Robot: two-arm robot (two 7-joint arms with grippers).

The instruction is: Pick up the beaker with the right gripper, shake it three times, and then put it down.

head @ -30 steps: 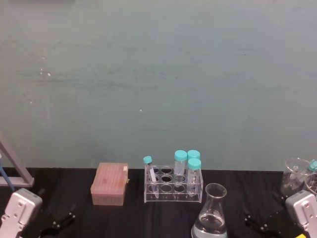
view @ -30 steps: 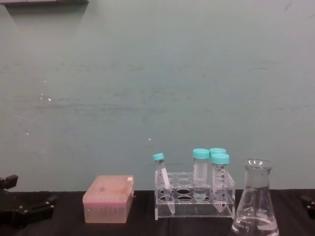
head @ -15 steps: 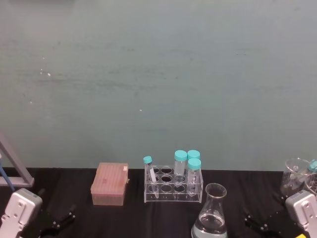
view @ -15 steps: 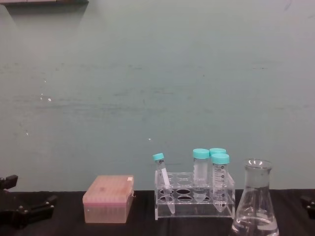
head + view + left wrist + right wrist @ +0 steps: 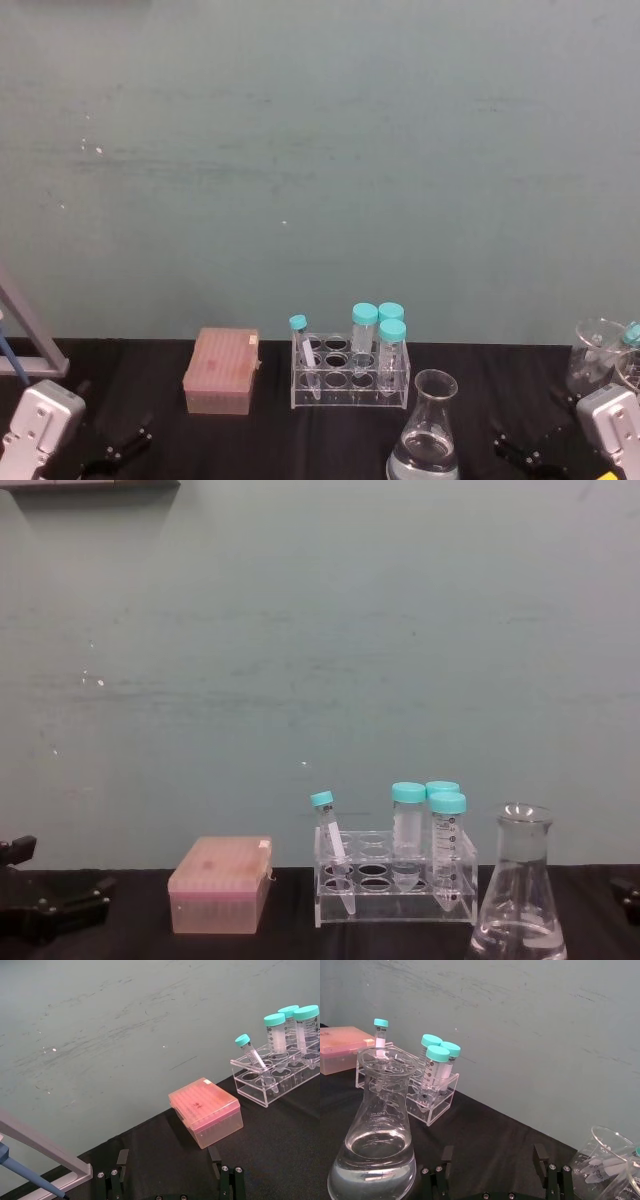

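Note:
The beaker [image 5: 425, 432] is a clear conical flask with a little liquid in it, standing upright on the black table near the front, right of centre. In the chest view the beaker [image 5: 520, 895] is at the lower right. My right gripper [image 5: 530, 447] rests low on the table to the beaker's right, apart from it and open. In the right wrist view the beaker [image 5: 380, 1130] stands to one side of the right gripper [image 5: 492, 1160], whose jaws are spread wide with nothing between them. My left gripper [image 5: 115, 450] sits open at the front left, seen also as the left gripper [image 5: 168, 1157].
A clear rack [image 5: 350, 372] with several teal-capped tubes stands behind the beaker. A pink translucent box [image 5: 222, 372] lies left of the rack. Glass beakers [image 5: 600, 355] stand at the far right, behind my right gripper. A pipette stand [image 5: 25, 340] is at the far left.

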